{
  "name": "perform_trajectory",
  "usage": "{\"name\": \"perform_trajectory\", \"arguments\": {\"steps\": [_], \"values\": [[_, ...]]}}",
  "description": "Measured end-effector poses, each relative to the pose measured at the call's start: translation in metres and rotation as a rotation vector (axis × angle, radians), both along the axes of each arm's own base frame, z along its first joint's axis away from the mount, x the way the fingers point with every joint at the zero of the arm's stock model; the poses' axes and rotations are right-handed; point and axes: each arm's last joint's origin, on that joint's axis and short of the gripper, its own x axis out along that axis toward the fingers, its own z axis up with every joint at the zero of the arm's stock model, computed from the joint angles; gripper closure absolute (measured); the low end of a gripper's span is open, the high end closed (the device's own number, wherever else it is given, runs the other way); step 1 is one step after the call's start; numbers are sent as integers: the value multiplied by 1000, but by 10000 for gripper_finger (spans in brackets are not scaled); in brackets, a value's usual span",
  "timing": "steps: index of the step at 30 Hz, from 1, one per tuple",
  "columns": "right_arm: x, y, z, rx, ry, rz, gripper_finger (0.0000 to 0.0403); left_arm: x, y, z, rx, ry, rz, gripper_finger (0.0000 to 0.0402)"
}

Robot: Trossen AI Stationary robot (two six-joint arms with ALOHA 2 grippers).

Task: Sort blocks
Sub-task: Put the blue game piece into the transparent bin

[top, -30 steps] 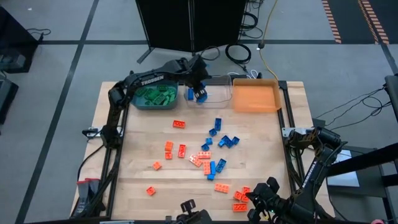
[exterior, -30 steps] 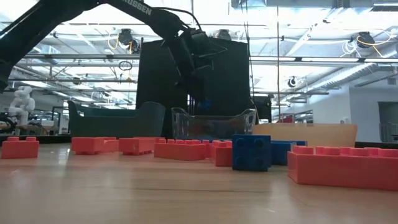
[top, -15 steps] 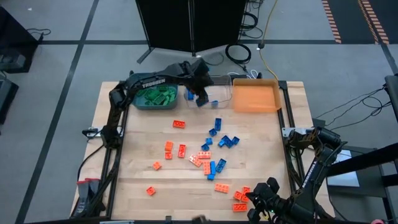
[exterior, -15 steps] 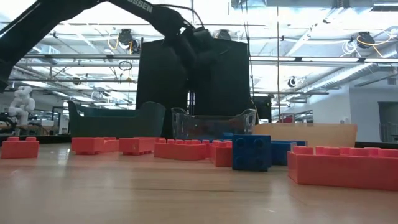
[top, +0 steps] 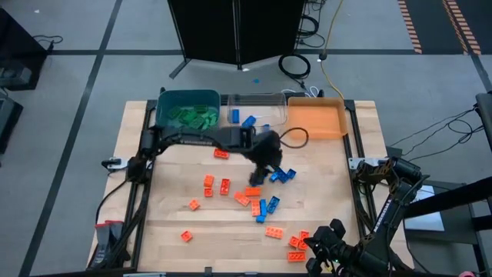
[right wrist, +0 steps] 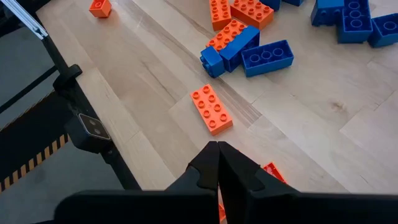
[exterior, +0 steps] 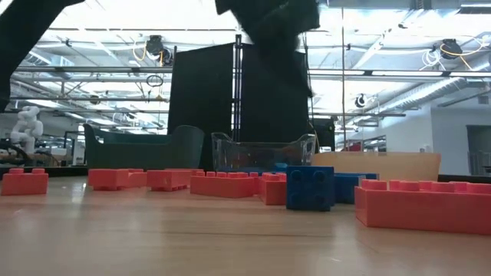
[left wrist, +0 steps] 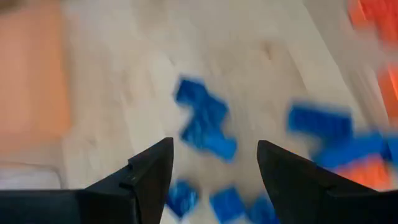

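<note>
Pale wooden table (top: 173,196) planks are carrying the whole scene, with three bins lining the far edge: a teal bin (top: 188,112) filled with green bricks, a clear bin (top: 257,110) beside it holding a couple of blue bricks, and an orange bin (top: 317,119) next along. Taking the clear bin as the landmark, the blocks (top: 261,196) are lying scattered on the table on its near side, blue ones closest to it and orange-red ones farther off, toward the near edge. The left gripper (top: 265,158) is hanging over the blue bricks just on the near side of the clear bin, its fingers (left wrist: 149,174) standing apart with nothing between them; its wrist view is looking down on a cluster of blue bricks (left wrist: 205,124) below. The right gripper (right wrist: 217,158) is waiting well away from the clear bin, at the table's near right corner, its fingers pressed together and empty, above an orange-red brick (right wrist: 211,109) lying flat on the wood.
</note>
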Motion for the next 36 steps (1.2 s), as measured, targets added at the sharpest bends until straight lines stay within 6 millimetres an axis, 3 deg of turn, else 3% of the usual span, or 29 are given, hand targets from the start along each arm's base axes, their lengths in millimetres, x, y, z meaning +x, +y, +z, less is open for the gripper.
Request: {"name": "perform_trajectory", "arguments": {"steps": [3,8,15,27,33,36], "values": [[0,0,0,0,0,-1,403,5,-7,-2,-51,-23,185,164],[0,0,0,4,-7,-5,402,9,-2,-19,-171,23,456,164],[0,0,0,-1,-5,-2,402,18,-25,-35,-114,5,494,164],[1,2,0,23,-17,0,402,32,-34,-98,-118,106,603,164],[1,3,0,19,-15,9,402,34,-43,-115,-99,132,613,167],[1,3,0,19,-15,9,402,35,-44,-121,-84,137,612,190]]}}
